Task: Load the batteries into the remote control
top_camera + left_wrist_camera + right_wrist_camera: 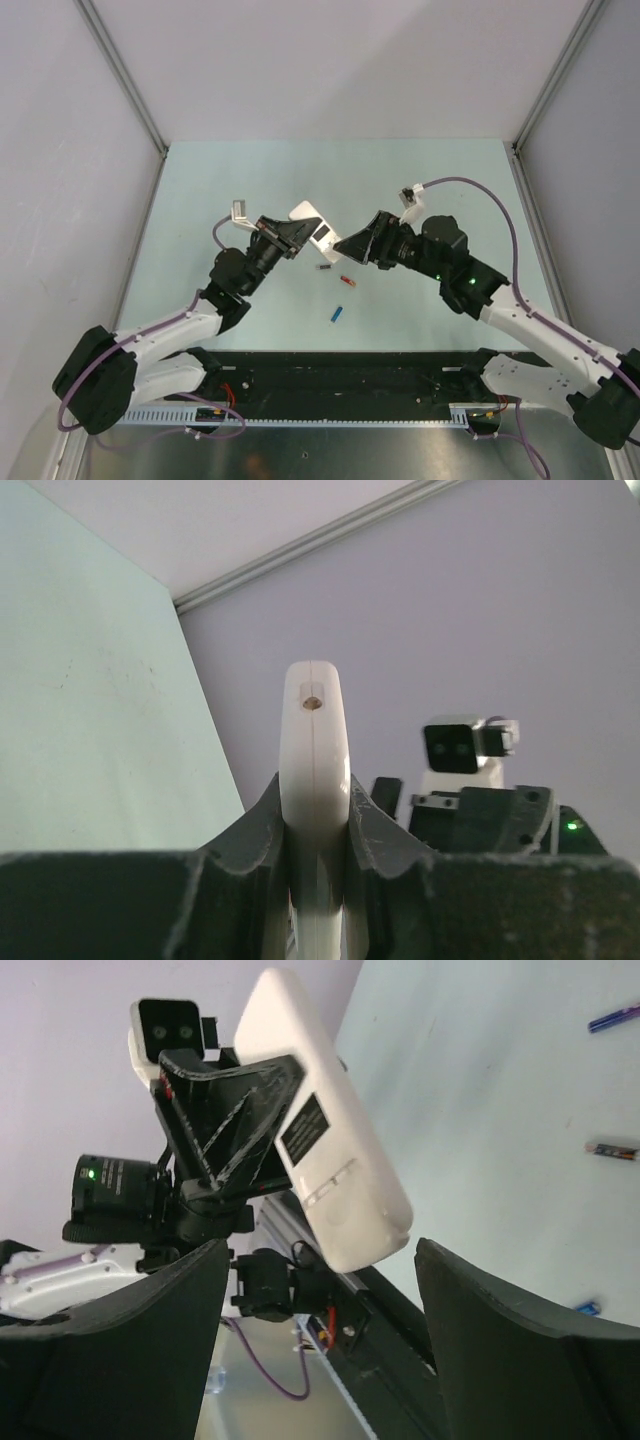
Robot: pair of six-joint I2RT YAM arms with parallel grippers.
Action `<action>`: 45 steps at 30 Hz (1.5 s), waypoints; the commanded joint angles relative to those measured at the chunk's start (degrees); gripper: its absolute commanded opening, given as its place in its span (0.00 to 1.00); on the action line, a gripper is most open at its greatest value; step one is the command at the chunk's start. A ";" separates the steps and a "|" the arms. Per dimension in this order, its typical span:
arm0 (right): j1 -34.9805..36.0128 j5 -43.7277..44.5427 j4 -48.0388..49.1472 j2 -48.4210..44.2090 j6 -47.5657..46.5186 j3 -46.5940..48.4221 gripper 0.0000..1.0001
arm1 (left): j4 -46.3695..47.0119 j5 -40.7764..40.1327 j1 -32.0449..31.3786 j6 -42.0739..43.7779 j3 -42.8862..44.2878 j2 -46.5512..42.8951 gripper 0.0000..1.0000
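Finding: the left gripper (pixel 297 235) is clamped on the remote control (pixel 307 214), holding it off the table (pixel 240 190) by its front and back faces. In the left wrist view I see the remote edge-on between the two pads. The right gripper (pixel 350 246) stands wide with nothing between its fingers (pixel 500 1340). The remote lies directly ahead of it, close but apart, with its plain white back and dark label (pixel 306 1128) turned toward that gripper. Its long axis runs on a slant across the right wrist view, the lower end pointing into the open gap. Three loose cells lie on the table on the near side of both grippers: the dark grey battery (pixel 323 267), the red battery (pixel 348 280) and the blue battery (pixel 338 314). All three are well apart from the remote. I judge the right arm to be the free and nearer one for the back cover or a cell — the left must only hold steady
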 commanded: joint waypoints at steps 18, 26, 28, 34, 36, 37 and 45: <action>17.57 30.00 -43.33 10.42 -29.70 25.17 0.93 | 1.29 21.00 4.46 -7.12 5.15 10.47 0.00; 17.84 29.91 -41.66 10.95 -29.61 25.26 0.86 | -0.03 21.53 4.46 -6.16 5.77 9.76 0.00; 17.93 29.65 -41.13 11.30 -29.78 25.17 0.83 | -0.30 21.62 4.46 -5.98 5.77 9.59 0.00; 18.45 29.29 -40.61 12.53 -30.14 25.43 0.79 | -1.00 21.44 4.46 -5.80 5.85 9.50 0.00; 18.54 29.21 -40.17 12.88 -30.22 25.52 0.77 | -1.18 21.44 4.46 -5.72 5.85 9.50 0.00; 18.54 29.03 -39.99 12.88 -30.31 25.61 0.76 | -1.26 21.36 4.46 -5.63 5.85 9.50 0.00; 19.16 28.77 -39.81 14.90 -30.49 26.31 0.68 | -1.53 21.44 4.46 -5.45 5.94 9.41 0.00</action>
